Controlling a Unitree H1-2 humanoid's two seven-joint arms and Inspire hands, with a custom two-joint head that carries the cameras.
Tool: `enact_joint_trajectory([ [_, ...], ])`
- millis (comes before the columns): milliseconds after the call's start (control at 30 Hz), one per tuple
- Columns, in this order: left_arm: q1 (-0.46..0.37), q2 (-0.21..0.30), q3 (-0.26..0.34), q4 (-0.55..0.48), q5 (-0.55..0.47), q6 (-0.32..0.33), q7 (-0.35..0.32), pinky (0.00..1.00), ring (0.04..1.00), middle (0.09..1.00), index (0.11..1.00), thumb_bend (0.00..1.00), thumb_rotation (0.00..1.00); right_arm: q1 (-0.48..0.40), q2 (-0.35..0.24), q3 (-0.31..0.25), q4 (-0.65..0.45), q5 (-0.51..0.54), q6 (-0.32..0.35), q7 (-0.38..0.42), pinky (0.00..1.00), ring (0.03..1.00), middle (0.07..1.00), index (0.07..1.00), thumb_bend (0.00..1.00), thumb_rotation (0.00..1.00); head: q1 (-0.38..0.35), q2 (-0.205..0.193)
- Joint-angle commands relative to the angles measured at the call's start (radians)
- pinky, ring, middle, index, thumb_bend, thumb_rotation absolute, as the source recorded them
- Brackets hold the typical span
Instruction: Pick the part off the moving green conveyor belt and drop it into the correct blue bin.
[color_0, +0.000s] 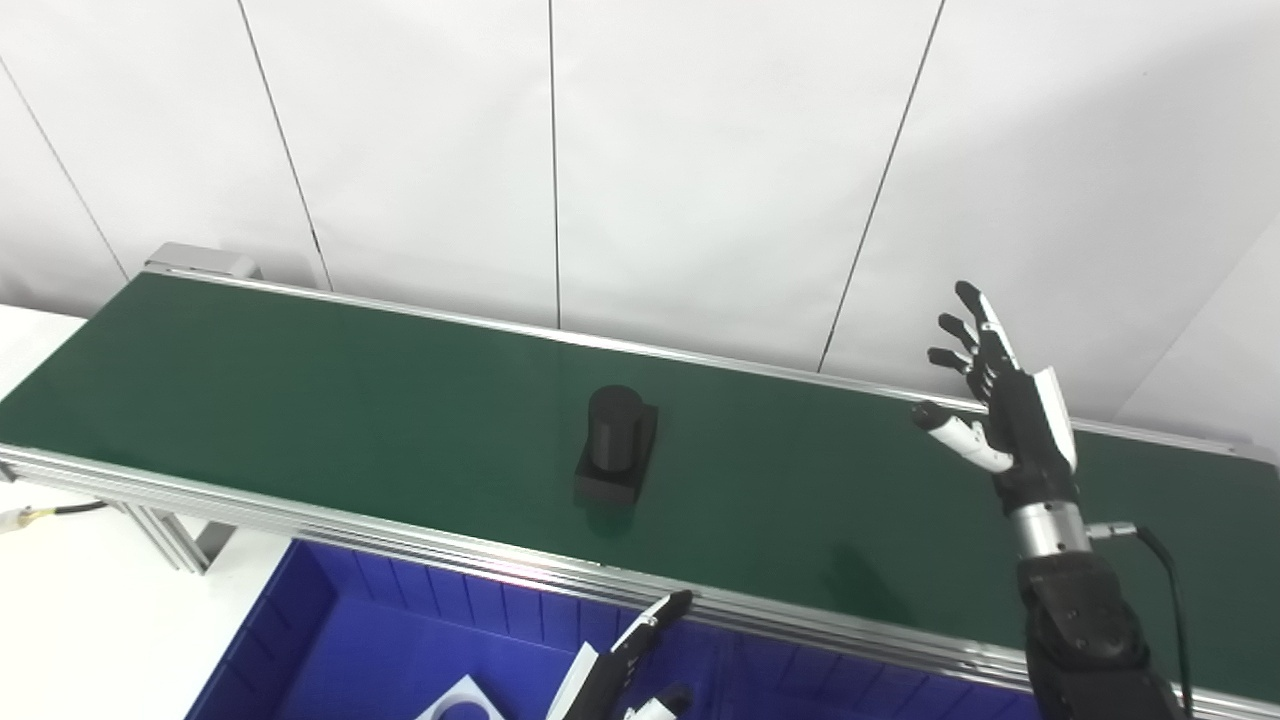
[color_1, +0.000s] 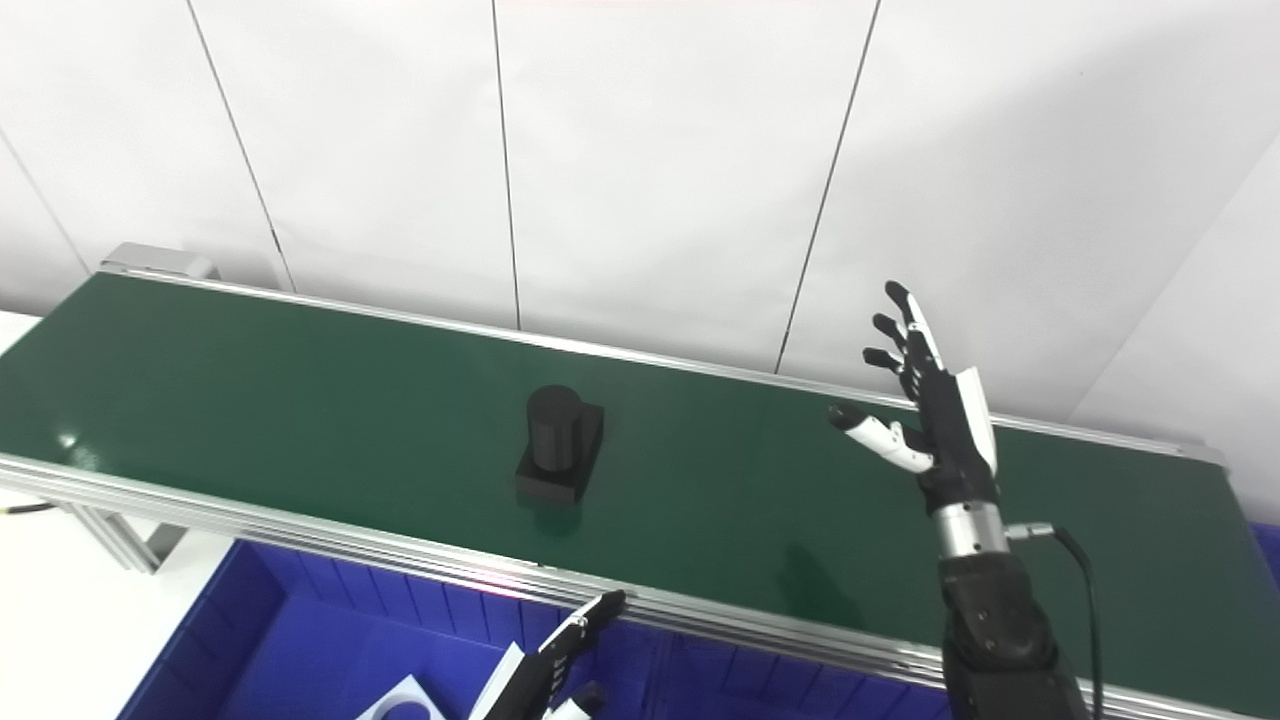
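A black part (color_0: 616, 444), a short cylinder on a square base, stands upright near the middle of the green conveyor belt (color_0: 300, 390). My right hand (color_0: 1000, 400) is raised above the belt's right part, open and empty, fingers spread upward, well to the right of the part. My left hand (color_0: 625, 665) shows only partly at the bottom edge, over the blue bin (color_0: 330, 640), fingers extended and holding nothing, in front of the belt's near rail.
The belt's aluminium near rail (color_0: 300, 520) runs between the bin and the belt. A white piece (color_0: 462, 702) lies in the blue bin at the bottom edge. A white panelled wall (color_0: 550, 150) stands behind the belt. A white table surface (color_0: 80, 620) lies at the left.
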Motion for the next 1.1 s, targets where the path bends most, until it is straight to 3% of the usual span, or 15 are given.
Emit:
enact_joint_trajectory([
  [0,-0.016,-0.009,-0.002,-0.014,-0.002,-0.036,0.009,0.95,0.959,0.933,0.91,0.86,0.89,-0.055,-0.018,0.018,-0.003,-0.021,-0.035,-0.029,0.75,0.926,1.0,0.989,0.97,0.72,0.002,0.001],
  [400,-0.014,-0.018,-0.002,-0.016,0.001,-0.036,0.017,0.92,0.949,0.93,0.908,0.87,0.89,-0.112,0.009,0.11,0.075,-0.051,-0.035,-0.053,0.74,0.912,1.0,0.981,0.95,0.69,0.016,0.002],
  [1067,-0.006,-0.031,-0.022,-0.028,0.007,-0.036,0.045,0.92,0.936,0.925,0.905,0.87,0.86,-0.237,0.054,0.28,0.334,-0.115,-0.035,-0.101,0.76,0.917,1.0,0.998,1.0,0.65,0.048,0.008],
])
